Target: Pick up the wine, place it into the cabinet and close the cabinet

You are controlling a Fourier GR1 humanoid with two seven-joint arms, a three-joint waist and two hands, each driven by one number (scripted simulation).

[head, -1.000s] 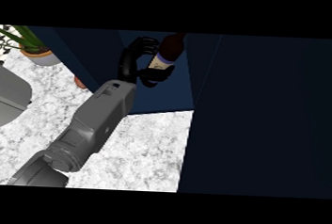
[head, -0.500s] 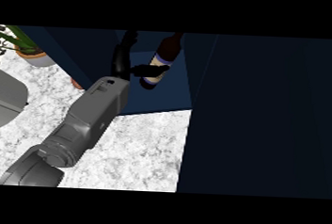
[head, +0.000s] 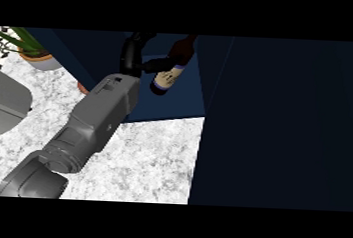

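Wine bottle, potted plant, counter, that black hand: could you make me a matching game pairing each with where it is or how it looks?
Things:
1. wine bottle
2. potted plant
3. counter
4. hand

Descriptions:
A. white-grey marble surface
B. upper left corner, green leaves
C. black, open with the thumb stretched out
D. dark with a pale label, inside the dark blue cabinet

Pairs: 1-D, 2-B, 3-A, 4-C
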